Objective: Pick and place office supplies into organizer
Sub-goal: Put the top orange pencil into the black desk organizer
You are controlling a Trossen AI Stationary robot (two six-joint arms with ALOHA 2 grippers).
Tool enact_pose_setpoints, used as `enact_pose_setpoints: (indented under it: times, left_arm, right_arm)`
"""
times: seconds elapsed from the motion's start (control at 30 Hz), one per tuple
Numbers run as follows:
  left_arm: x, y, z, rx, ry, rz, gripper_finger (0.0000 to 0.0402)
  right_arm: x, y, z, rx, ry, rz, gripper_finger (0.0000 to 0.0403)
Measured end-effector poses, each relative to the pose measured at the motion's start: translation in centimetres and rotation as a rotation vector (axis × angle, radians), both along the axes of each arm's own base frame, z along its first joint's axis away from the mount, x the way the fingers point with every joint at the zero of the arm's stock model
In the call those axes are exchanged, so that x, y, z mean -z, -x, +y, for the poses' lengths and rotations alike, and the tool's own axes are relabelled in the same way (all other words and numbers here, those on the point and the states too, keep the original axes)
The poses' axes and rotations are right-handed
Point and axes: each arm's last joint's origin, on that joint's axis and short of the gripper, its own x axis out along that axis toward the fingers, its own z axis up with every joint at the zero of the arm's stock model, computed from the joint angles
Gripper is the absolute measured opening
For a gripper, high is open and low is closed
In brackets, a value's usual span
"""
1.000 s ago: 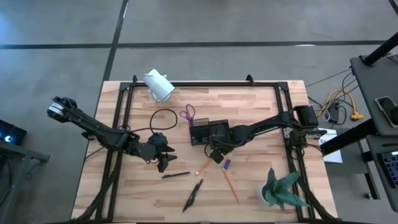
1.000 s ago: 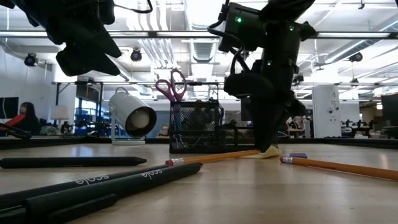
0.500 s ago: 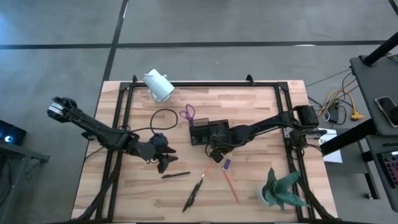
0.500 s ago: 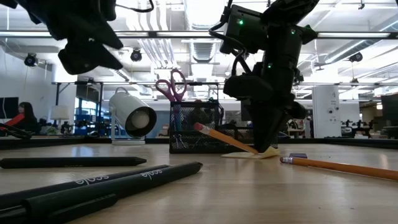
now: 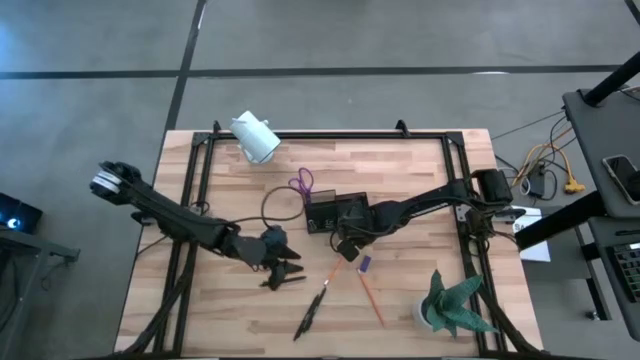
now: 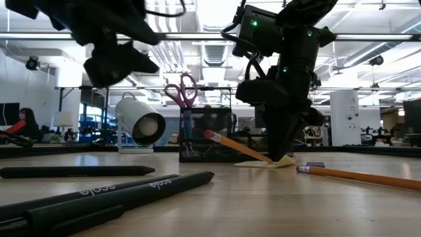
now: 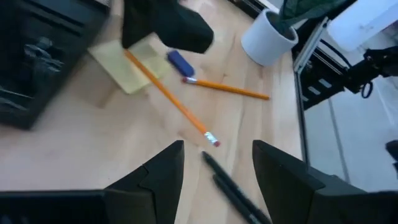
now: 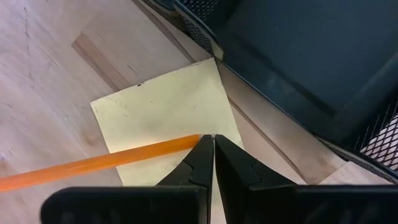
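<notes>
My right gripper (image 8: 212, 142) points down over the yellow sticky-note pad (image 8: 155, 115), shut on an orange pencil (image 8: 93, 163). The pad lies flat beside the dark mesh organizer (image 5: 337, 212), which holds purple-handled scissors (image 6: 181, 89). My left gripper (image 7: 214, 168) is open above the table, left of the pencil. It touches nothing. Below and beyond it lie black pens (image 5: 283, 281) (image 5: 310, 312). A second pencil (image 5: 372, 298) and a small purple piece (image 5: 365, 265) lie flat on the wood. My right gripper pinches the pencil's end (image 8: 193, 144) over the sticky pad between its two fingertips. The fingers come from above, pointing steeply down, across the pencil. The pencil slants, its eraser end (image 6: 208, 134) raised off the table toward the left arm.
A white cylindrical lamp stands at the far left, with a black cable loop (image 5: 275, 200) near it. A potted green plant (image 5: 452, 305) stands at the near right. Black frame rails (image 5: 195, 190) run along the table's sides.
My left gripper has gone toward the table's right, closer to the pens and the held pencil, and has tipped a little more downward. The pencil's eraser end has risen off the table while its gripped end stayed at the pad.
</notes>
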Motion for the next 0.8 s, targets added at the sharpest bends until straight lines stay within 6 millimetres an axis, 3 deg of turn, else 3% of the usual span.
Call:
enact_pose_setpoints:
  times: [0.13, 0.27, 0.5, 0.67, 0.8]
  left_arm:
    - [0.9, -2.0, -1.5, -0.006, 0.036, 0.050, 0.0173]
    - [0.6, -3.7, -3.2, 0.010, 0.004, 0.102, 0.0173]
    - [-0.1, -6.0, -4.7, -0.150, -0.156, 0.387, 0.0173]
    - [-0.8, -9.0, -6.3, -0.179, -0.103, 0.354, 0.0173]
    - [0.1, -10.6, -7.1, -0.200, -0.086, 0.373, 0.0173]
  right_arm:
    - [0.0, 0.0, 0.0, 0.006, 0.002, 0.000, 0.0008]
    - [0.0, 0.0, 0.0, 0.023, 0.011, -0.003, 0.0008]
    - [0.1, 0.0, -0.1, 0.023, 0.019, 0.000, 0.0008]
    - [0.1, 0.0, -0.1, 0.009, 0.022, 0.000, 0.0008]
    - [0.1, 0.0, -0.1, 0.009, 0.022, 0.000, 0.0009]
